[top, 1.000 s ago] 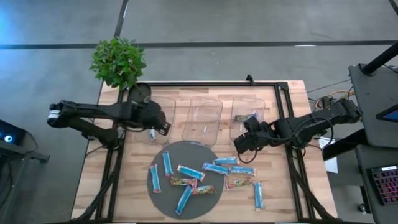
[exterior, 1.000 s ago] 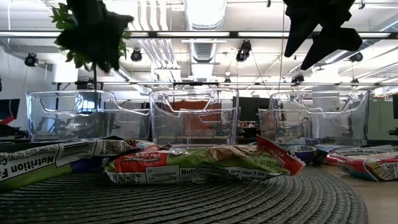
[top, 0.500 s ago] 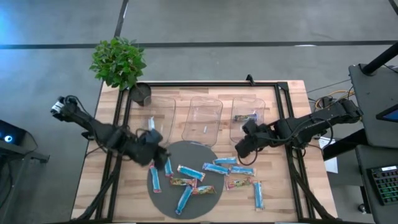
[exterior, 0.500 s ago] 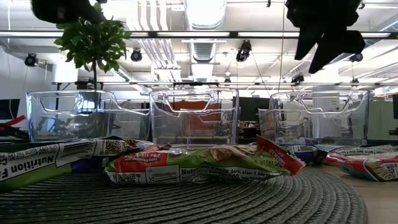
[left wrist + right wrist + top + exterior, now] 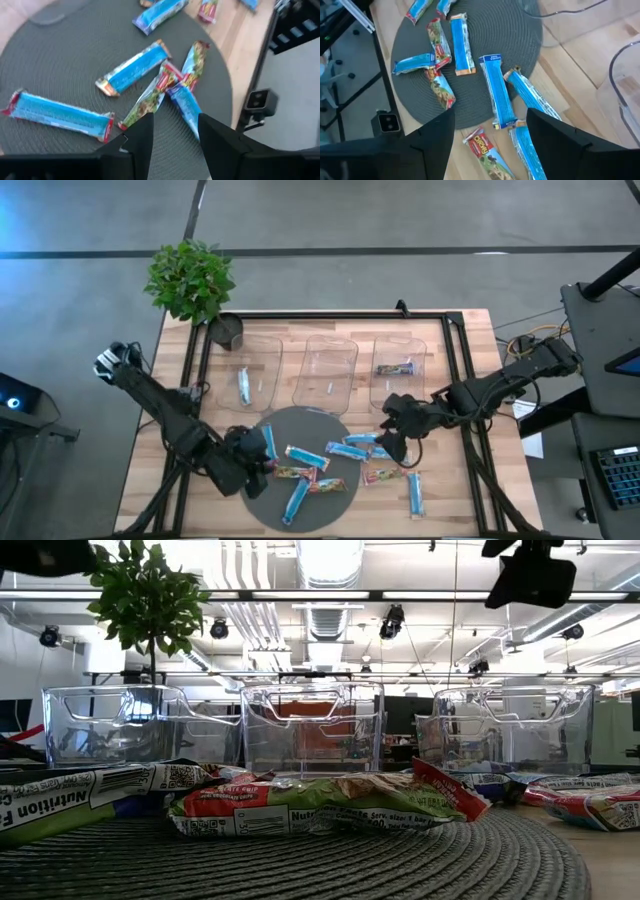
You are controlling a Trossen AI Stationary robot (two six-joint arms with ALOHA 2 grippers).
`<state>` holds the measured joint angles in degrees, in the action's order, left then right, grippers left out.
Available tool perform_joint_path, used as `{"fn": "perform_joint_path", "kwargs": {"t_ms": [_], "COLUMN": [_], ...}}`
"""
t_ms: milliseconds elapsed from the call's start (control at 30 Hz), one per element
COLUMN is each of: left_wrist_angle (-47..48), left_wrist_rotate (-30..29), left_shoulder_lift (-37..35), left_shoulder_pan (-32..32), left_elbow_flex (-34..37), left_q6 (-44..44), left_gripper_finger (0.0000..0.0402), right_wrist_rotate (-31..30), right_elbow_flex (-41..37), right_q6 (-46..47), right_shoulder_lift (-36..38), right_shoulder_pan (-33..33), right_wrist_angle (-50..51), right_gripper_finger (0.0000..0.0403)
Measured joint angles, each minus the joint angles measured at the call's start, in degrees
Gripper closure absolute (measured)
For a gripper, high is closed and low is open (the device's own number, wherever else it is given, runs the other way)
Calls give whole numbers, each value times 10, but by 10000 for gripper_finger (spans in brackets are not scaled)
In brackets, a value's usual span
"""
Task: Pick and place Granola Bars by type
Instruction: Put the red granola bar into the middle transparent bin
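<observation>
Granola Bars lie on and beside a round grey mat (image 5: 318, 430): several light blue ones (image 5: 347, 450) and multicoloured ones (image 5: 292, 473). One blue bar (image 5: 244, 387) lies in the left clear bin (image 5: 268, 350), and one multicoloured bar (image 5: 397, 367) in the right bin (image 5: 420, 345). My left gripper (image 5: 255, 463) hangs open above the mat's left part, over a multicoloured bar (image 5: 150, 97) and blue bars (image 5: 135, 67). My right gripper (image 5: 390, 442) hangs open above the blue bars (image 5: 497, 90) at the mat's right edge. Neither touches anything.
A clear middle bin (image 5: 328, 370) stands between the other two at the far side. A potted plant (image 5: 190, 280) stands at the table's far left corner. More bars (image 5: 415, 493) lie on the bare wood right of the mat. Black frame rails (image 5: 460, 380) run along both table sides.
My left gripper has swung from over the left bin toward the table's near edge, and now hangs over the mat's left part, turned about. My right gripper has moved a little from the right bin toward the near edge and has tipped further down. No bar has moved.
</observation>
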<state>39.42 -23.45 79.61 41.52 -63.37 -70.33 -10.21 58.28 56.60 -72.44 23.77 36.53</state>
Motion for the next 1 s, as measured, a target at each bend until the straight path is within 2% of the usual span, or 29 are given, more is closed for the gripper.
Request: {"fn": "perform_joint_path", "kwargs": {"t_ms": [100, 233, 300, 500, 633, 767, 867, 1000], "left_wrist_angle": [2, 19, 22, 6, -4, -4, -4, -4], "left_wrist_rotate": [14, 16, 15, 16, 15, 14, 13, 5], "left_shoulder_lift": [21, 43, 53, 66, 66, 65, 65, 65], "left_shoulder_pan": [0, -3, -3, 3, 5, 5, 5, 5], "left_elbow_flex": [0, 0, 0, -10, -18, -21, -21, -21], "left_q6": [-37, -166, -193, -177, -147, -142, -141, -132], "left_gripper_finger": [264, 264, 264, 264, 264, 264, 264, 264], "right_wrist_rotate": [0, 0, 13, 76, 141, 208, 189, 80], "right_elbow_flex": [-2, -3, -3, -3, -3, -3, -3, -2], "right_q6": [7, 24, 26, 14, 6, 46, 60, 47], "right_shoulder_lift": [0, 0, 0, -22, -56, -91, -117, -160], "right_shoulder_pan": [0, 0, 3, 24, 54, 96, 132, 183], "right_wrist_angle": [1, 1, 0, -20, -19, 11, 40, 45], "right_gripper_finger": [165, 165, 165, 165, 166, 171, 172, 172]}}
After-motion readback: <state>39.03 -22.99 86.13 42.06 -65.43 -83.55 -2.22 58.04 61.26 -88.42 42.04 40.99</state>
